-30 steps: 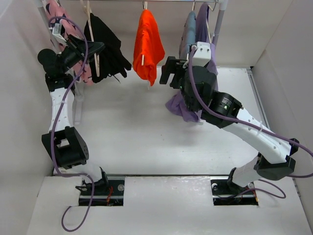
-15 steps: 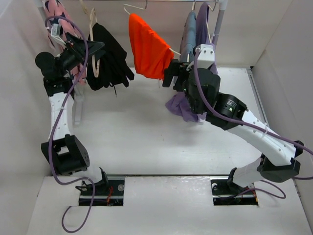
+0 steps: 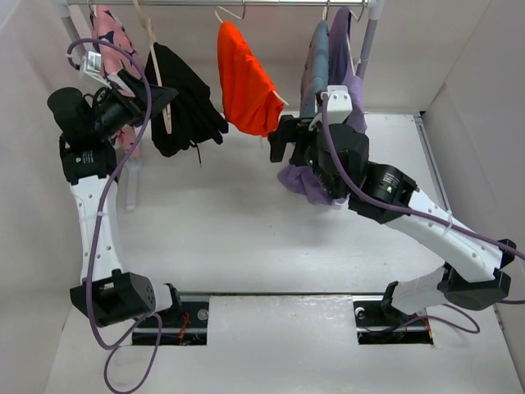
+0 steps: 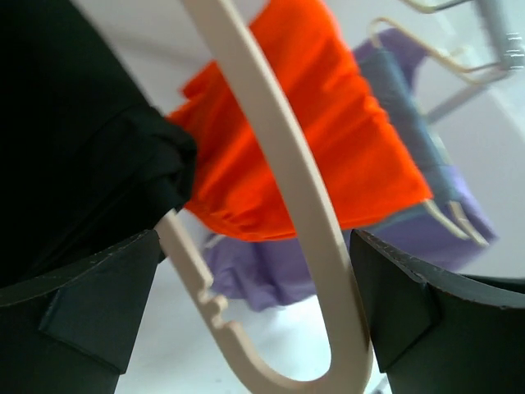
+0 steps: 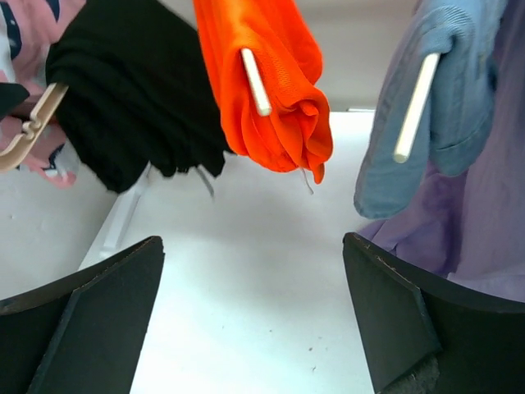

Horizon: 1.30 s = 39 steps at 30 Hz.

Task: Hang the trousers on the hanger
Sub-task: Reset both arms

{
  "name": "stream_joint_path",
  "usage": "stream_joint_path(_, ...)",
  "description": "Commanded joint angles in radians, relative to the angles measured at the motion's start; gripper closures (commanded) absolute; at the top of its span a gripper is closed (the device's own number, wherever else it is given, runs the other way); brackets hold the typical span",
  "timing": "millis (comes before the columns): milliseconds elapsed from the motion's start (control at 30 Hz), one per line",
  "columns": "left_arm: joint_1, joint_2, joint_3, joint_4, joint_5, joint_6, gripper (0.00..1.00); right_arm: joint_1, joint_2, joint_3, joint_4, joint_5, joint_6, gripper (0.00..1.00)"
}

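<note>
While looking down from above, pick out the left pincer first: spread wide, pinching nothing. Right between its fingers, the beige hanger, slanting down and curling back into a notched end, nearer the right finger than the left; touching or not, cannot tell. Just beyond that pincer and crowding in over its left finger, the black trousers, draped over the beige hanger and bunched in thick folds. From above: hung by the hook from the rail, above the table, just beyond the left pincer's tips. Farther out past those tips, an orange garment on a hanger of its own, then a blue garment and a purple garment. Back beside the left pincer's wrist, a pink patterned garment. Now over to the right pincer: also spread wide, holding nothing, white table showing between its fingers. Ahead of it and up to the left, the black trousers again; dead ahead, the orange garment; ahead to the right, the blue garment over a pale bar, with the purple garment beside the right finger. Well apart from the black trousers, that right pincer.
</note>
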Motion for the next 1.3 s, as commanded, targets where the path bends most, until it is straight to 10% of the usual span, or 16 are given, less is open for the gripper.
stream_joint_path(0,0.007,-0.067,0.057,-0.236,-0.140,0.231,0.00,0.002,-0.031,-0.019,0.006,-0.067,0.005,0.06)
stream_joint_path(433,0.007,-0.245,0.126,-0.489,-0.403,0.691,0.00,0.002,-0.040,-0.067,-0.037,-0.141,0.005,0.01)
stream_joint_path(733,0.007,-0.367,-0.003,-0.659,-0.415,0.992,0.00,0.002,-0.172,-0.427,-0.037,-0.253,0.138,0.01)
stream_joint_path(1267,0.007,-0.532,-0.488,-0.556,-0.576,0.914,0.00,0.002,-0.333,-0.900,0.026,-0.371,0.352,0.01)
